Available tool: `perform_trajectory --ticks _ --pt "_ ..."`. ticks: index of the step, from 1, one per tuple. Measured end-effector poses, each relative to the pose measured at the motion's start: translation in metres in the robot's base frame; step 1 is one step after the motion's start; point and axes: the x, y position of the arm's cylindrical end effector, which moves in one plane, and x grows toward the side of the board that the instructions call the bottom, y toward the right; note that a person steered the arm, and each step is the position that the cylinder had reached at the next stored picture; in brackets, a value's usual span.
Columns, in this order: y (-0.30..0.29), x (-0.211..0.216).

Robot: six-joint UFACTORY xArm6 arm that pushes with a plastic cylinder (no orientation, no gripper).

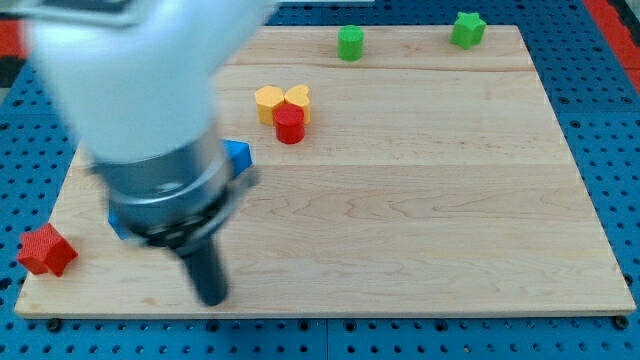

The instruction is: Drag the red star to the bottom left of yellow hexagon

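The red star [46,250] lies at the board's bottom left edge, partly off the wood. The yellow hexagon [269,101] sits near the top middle, touching a yellow heart-like block [298,97] and a red cylinder [290,125] just below them. My tip [212,297] is at the end of the blurred dark rod near the bottom edge, well to the right of the red star and far below-left of the yellow hexagon. It touches no block.
A blue block [238,155] peeks out from behind the arm, and another blue piece [116,226] shows at the arm's left. A green cylinder [350,43] and a green star [467,29] stand at the top edge. The arm [140,90] covers the board's upper left.
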Motion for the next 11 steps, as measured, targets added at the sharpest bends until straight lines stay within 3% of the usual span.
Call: perform_trajectory --ticks 2,3,7,10,11 --pt "-0.135 0.002" --pt "-0.175 -0.011" --pt "-0.077 -0.136" --pt "-0.005 -0.122" --pt "-0.006 -0.153"
